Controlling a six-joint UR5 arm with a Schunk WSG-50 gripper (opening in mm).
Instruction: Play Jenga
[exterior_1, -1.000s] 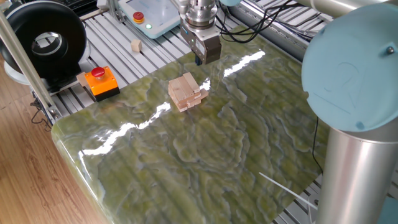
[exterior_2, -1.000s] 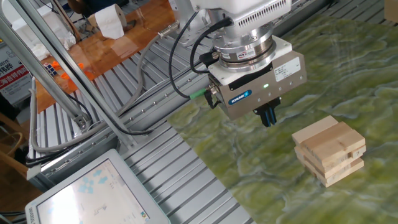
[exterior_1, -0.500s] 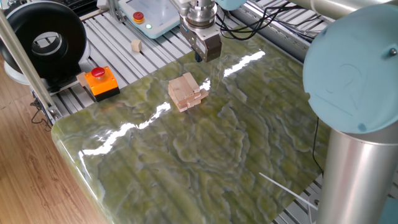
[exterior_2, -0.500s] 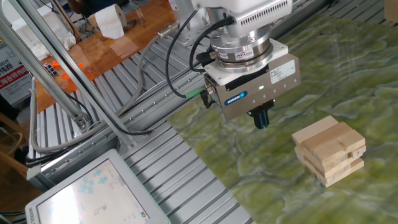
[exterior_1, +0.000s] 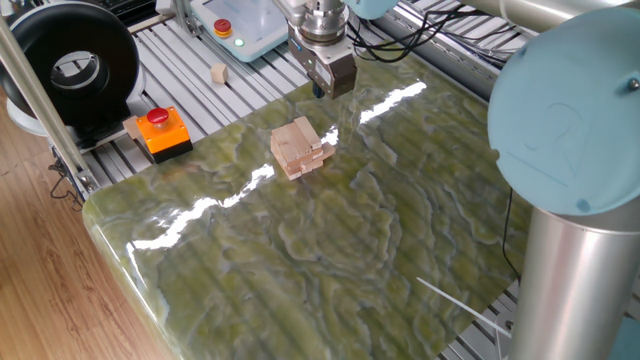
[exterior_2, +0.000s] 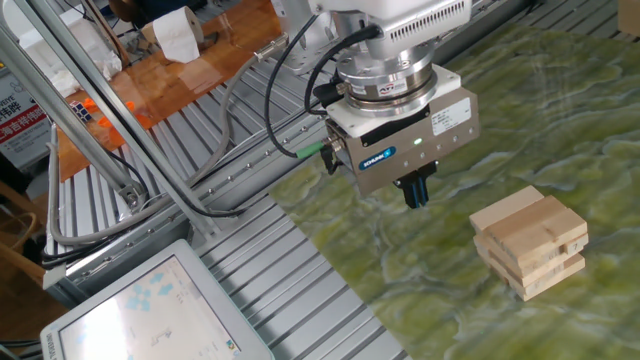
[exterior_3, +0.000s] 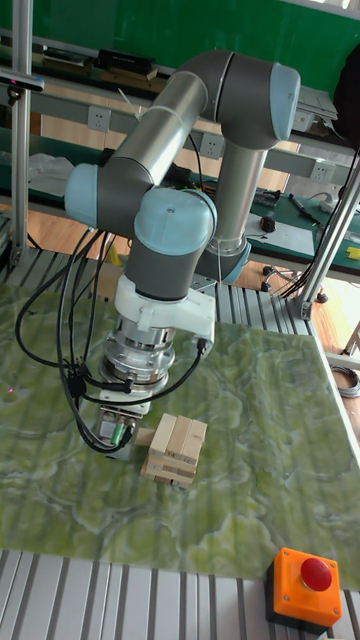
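The end effector (exterior_2: 415, 194) (fingers together, holding nothing) has drifted slightly farther from the Jenga stack (exterior_2: 530, 241) on the table (exterior_1: 330, 250); no block engaged yet.

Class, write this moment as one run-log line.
end effector: shut, empty, raised beside stack | Jenga stack: intact, untouched | table: green mat

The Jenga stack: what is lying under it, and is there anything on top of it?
The Jenga stack stands directly on the green marbled table. Nothing lies on its top layer. The gripper hangs beside it, apart. The table surface beneath the lowest bars is covered.
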